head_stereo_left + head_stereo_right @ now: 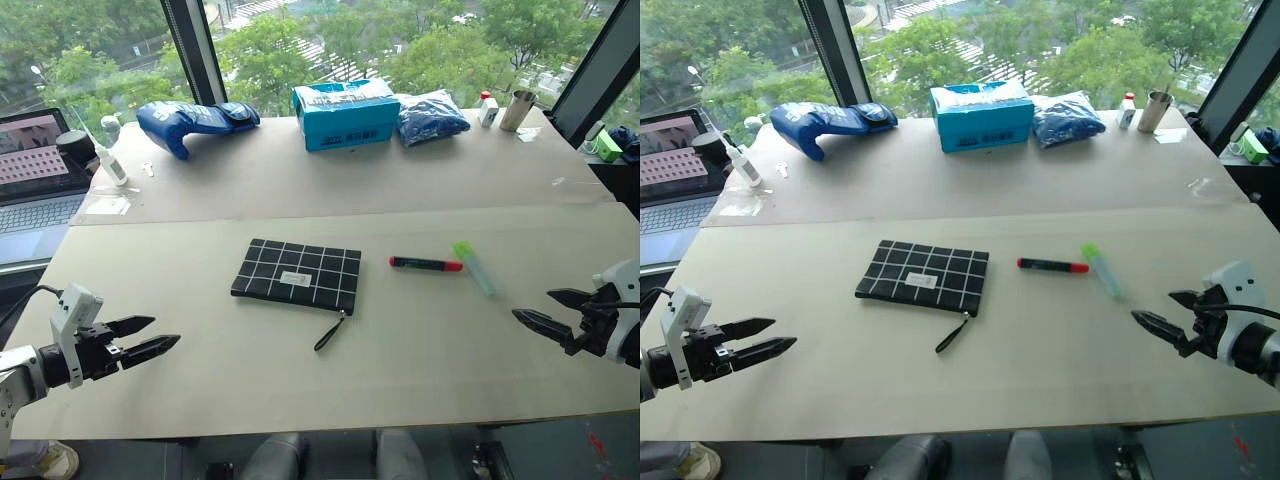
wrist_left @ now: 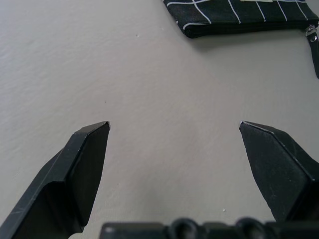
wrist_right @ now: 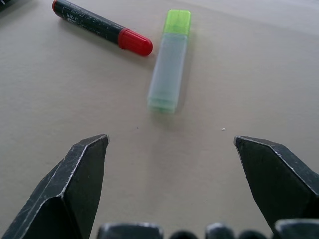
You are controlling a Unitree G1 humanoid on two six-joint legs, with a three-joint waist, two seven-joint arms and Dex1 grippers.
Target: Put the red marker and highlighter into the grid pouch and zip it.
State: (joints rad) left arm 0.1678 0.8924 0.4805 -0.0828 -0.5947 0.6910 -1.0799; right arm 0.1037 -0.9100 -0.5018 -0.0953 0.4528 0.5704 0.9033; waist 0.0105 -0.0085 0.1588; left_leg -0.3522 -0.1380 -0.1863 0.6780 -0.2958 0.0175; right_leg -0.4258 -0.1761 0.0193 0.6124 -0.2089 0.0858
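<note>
Both the left gripper point(image 1: 153, 337) and the right gripper point(image 1: 540, 312) are held wide open and empty just above the surface point(image 1: 200, 290). The red marker point(image 1: 426, 264) and highlighter point(image 1: 474, 267) lie near the right gripper; the grid pouch point(image 1: 297, 274) lies flat at centre, seemingly zipped. Both pens are judged light, rigid and smooth, best pinched mid-barrel; the pouch is soft, best held by an edge.

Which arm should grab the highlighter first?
Right. The right gripper is open and nearest the highlighter, which lies ahead of it beside the red marker. The left gripper is open by the grid pouch.
</note>
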